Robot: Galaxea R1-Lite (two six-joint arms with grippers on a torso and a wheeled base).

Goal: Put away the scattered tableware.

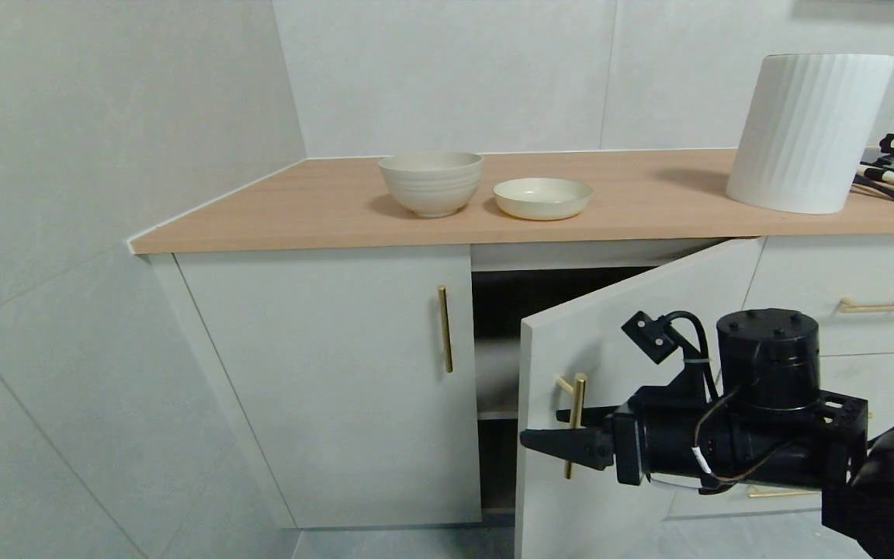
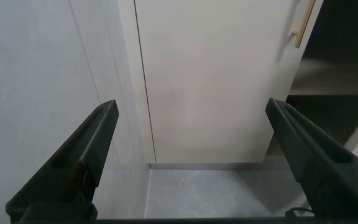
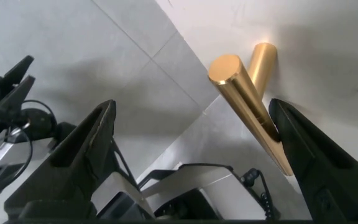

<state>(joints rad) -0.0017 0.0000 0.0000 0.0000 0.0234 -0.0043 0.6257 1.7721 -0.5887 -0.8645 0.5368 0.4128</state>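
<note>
At lower centre-right of frame, the right gripper (image 1: 552,431) is straddling the upright brass handle (image 1: 577,396) of the half-open cabinet door (image 1: 633,310) w/ jaws spread, while bowl (image 1: 431,182) & dish (image 1: 542,197) are sitting upper-centre on the counter (image 1: 299,210), up-left of it; left gripper (image 2: 191,109) is likewise hanging released.

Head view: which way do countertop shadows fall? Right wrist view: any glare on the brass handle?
Head view: soft shadows fall left of the ribbed beige bowl and tall white fluted container. Right wrist view: brass bar handle shows mild sheen.
</note>
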